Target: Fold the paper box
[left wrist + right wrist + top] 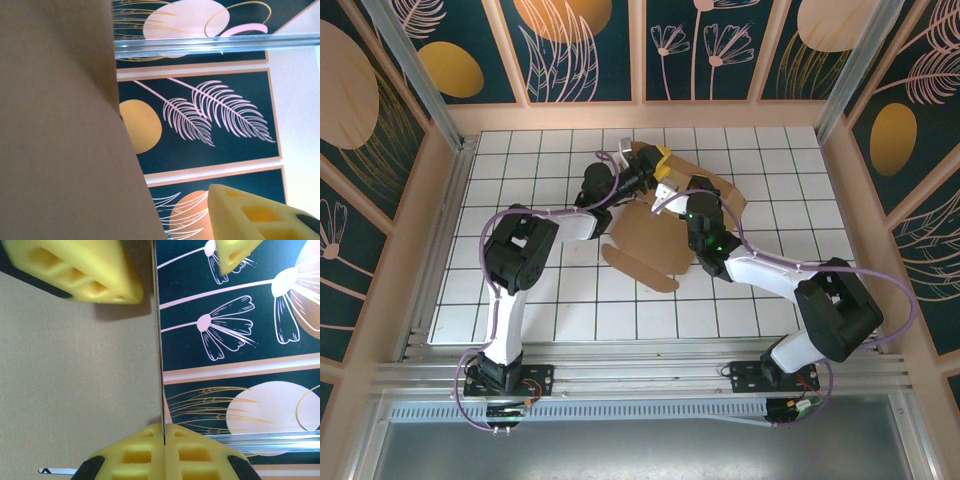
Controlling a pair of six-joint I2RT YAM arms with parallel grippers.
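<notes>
The paper box (642,242) is a brown cardboard sheet in the middle of the table, partly flat with one panel (725,188) raised. My right gripper (164,432) is shut on the edge of an upright panel (80,375). My left gripper (660,160) is at the box's far side, open. Its yellow fingers (75,270) stand on either side of that same panel's edge, and the one on the wall side is clear of the cardboard. In the left wrist view the cardboard (60,140) covers the left half and hides one finger. The other fingertip (255,215) shows with a gap beside the panel.
The white grid table (520,170) is walled by dark floral panels (590,50) with metal posts (415,70) at the back corners. Both arms bend inward over the table's middle. An aluminium rail (640,375) runs along the near edge.
</notes>
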